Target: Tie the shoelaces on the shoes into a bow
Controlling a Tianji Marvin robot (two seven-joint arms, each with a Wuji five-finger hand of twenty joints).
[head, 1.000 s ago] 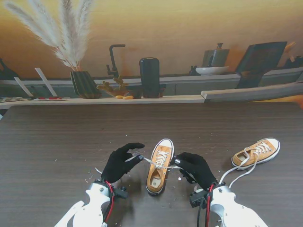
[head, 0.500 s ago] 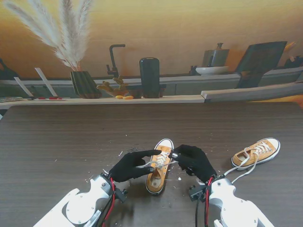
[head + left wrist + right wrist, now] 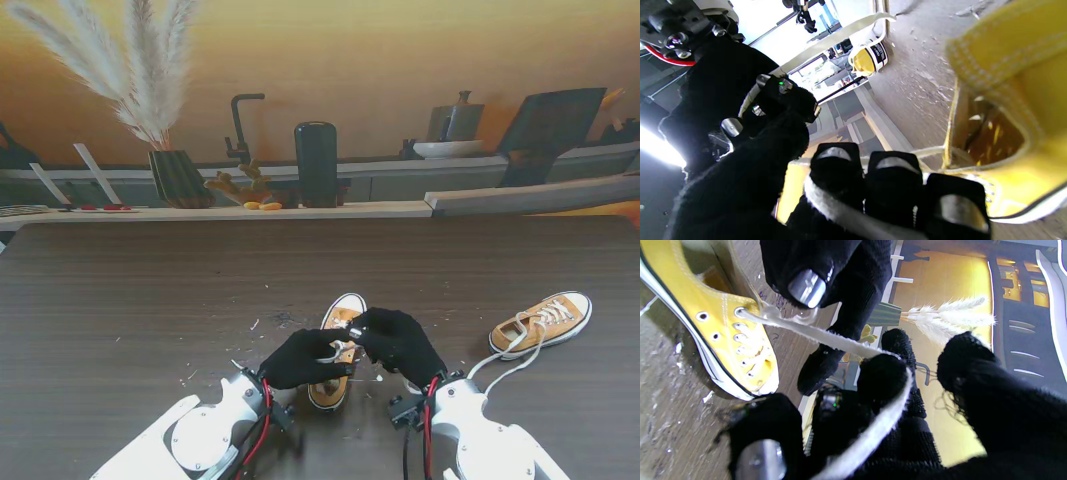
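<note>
A mustard-yellow sneaker (image 3: 340,322) with a white toe cap lies in front of me, toe pointing away. Both black-gloved hands meet over its laces. My left hand (image 3: 303,358) is shut on a white lace (image 3: 840,208) that wraps across its fingers. My right hand (image 3: 396,342) is shut on the other lace (image 3: 826,338), which runs taut from the sneaker's (image 3: 736,340) top eyelet and loops round a finger. The second sneaker (image 3: 541,322) lies farther right, laces (image 3: 510,368) loose on the table.
Small white crumbs (image 3: 255,323) are scattered on the dark wooden table (image 3: 150,290) around the shoe. Along the far edge runs a shelf with a striped vase of pampas grass (image 3: 180,178), a black cylinder (image 3: 316,163) and a bowl (image 3: 447,149).
Both hands have moved inward from either side of the sneaker and now meet above its laces. The left arm swung right; the right hand shifted left and away from me.
</note>
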